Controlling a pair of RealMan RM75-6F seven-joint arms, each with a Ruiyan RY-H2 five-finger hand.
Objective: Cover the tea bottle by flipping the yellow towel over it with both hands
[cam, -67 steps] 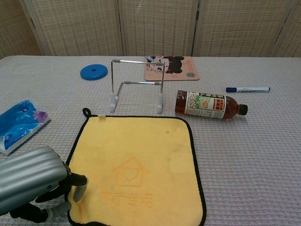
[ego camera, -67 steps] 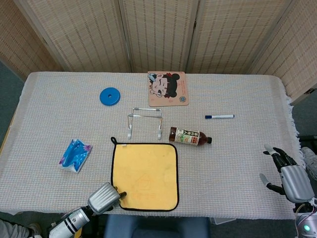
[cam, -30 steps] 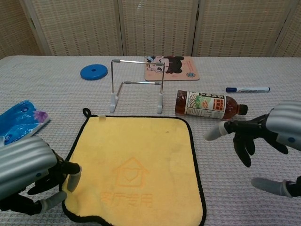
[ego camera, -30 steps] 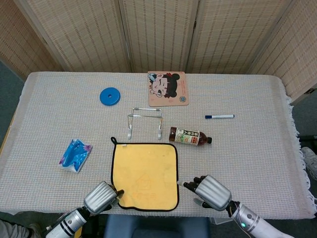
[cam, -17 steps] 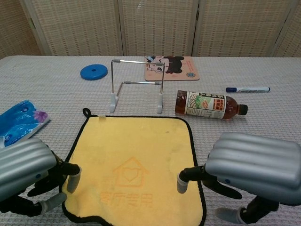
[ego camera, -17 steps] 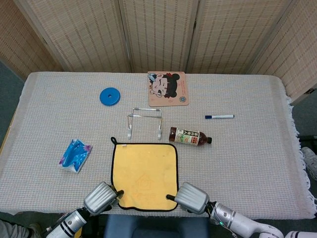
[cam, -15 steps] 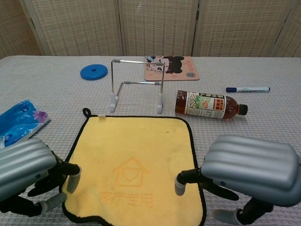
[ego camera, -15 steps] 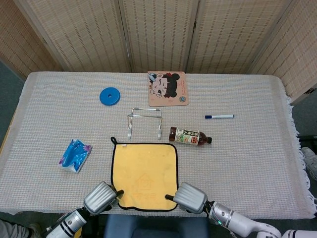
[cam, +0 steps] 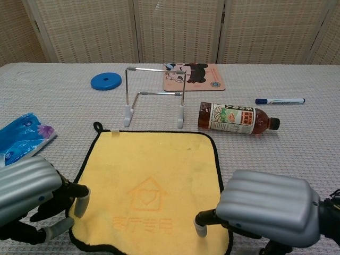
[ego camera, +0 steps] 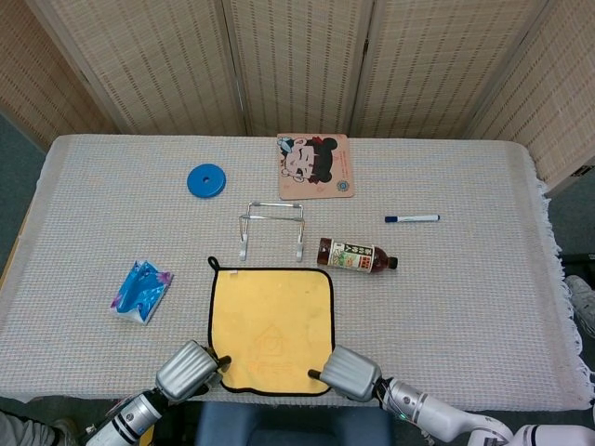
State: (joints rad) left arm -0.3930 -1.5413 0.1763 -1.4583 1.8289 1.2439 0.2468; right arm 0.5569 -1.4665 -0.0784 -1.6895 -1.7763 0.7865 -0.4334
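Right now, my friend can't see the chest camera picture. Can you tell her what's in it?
Two silver robot hands, the left hand and right hand, sit at the near corners of a flat yellow towel on a grey table. Beyond the towel's far right corner a tea bottle lies on its side, uncovered.

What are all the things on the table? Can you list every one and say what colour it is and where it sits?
yellow towel: 1, yellow with black edge, flat at the near middle
tea bottle: 1, brown with label, lying beyond the towel's far right corner
wire rack: 1, silver, behind the towel
blue disc: 1, blue, far left
cartoon mat: 1, pink, far middle
marker: 1, blue and white, right
tissue pack: 1, blue, left
left hand: silver, at the towel's near left corner
right hand: silver, at its near right corner
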